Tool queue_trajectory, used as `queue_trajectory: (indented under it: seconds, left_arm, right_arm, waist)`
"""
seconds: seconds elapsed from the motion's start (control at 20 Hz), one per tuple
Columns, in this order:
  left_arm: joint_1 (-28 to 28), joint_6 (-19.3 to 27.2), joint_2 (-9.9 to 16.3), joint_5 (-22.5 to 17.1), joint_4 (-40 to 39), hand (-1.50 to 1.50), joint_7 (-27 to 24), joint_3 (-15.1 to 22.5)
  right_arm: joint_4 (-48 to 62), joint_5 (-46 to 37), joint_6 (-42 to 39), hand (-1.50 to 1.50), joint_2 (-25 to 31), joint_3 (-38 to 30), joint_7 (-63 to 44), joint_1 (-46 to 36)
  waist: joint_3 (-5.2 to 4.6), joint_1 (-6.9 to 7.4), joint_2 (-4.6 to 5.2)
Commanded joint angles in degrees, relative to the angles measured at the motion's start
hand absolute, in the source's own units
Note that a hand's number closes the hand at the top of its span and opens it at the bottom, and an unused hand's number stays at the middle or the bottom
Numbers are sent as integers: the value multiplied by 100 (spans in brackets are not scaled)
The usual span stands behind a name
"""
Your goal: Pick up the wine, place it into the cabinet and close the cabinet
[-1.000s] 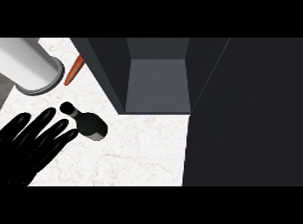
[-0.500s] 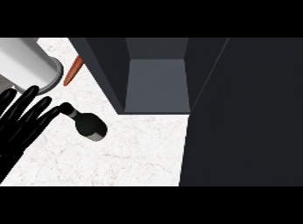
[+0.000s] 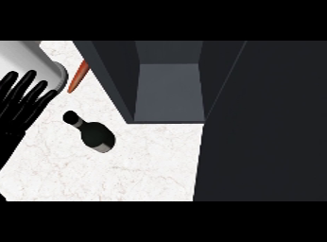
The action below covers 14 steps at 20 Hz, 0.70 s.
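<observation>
A: What is at the far left?

B: The left hand [image 3: 16, 106], black, at the left edge of the head view. Its fingers [image 3: 28, 85] are spread and straight, pointing up the frame, and it holds nothing. The fingertips overlap the lower edge of a pale grey cylinder [image 3: 20, 59] in the upper left corner.

A: Is it touching the wine?

B: No. The wine bottle [image 3: 95, 134] stands on the white marbled counter [image 3: 110, 175] just right of the hand, with a strip of counter between them. Seen from above, its dark body leans toward the lower right, and its neck points back toward the hand.

A: And above the bottle?

B: A thin orange stick-like object [image 3: 77, 78] lies tilted beside the cylinder, close to the cabinet's left wall. I cannot tell what it is.

A: The cabinet?

B: The cabinet [image 3: 166, 94] is to the right of the bottle, open, its grey inside showing. Its dark door [image 3: 278, 132] fills the right side of the view.

A: The right hand?

B: It does not show anywhere.
</observation>
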<state>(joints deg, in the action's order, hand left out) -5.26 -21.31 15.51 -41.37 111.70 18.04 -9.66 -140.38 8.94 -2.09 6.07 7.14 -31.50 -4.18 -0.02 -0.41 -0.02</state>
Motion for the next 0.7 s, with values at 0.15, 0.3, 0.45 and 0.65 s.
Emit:
queue_trajectory:
  seconds: [0.15,0.3,0.45,0.65]
  left_arm:
    - [-29,-350,-38,556,-776,-150,-394,-130]
    - [-114,-855,-199,1226,-1767,-150,-1249,-110]
    - [-471,-925,-113,1320,-2414,-150,-1262,-89]
    - [-465,-1375,179,1429,-3052,-150,-1582,-313]
  right_arm:
    - [-605,236,-13,-150,10,-138,-398,29]
    - [-390,212,21,-150,0,-166,-388,-300]
    - [-483,219,-10,-150,-109,-98,-350,-18]
    - [-214,177,100,-150,-86,-155,-582,-577]
  waist:
    - [0,21,-3]
    - [-2,4,7]
    - [0,-19,7]
    - [-2,17,6]
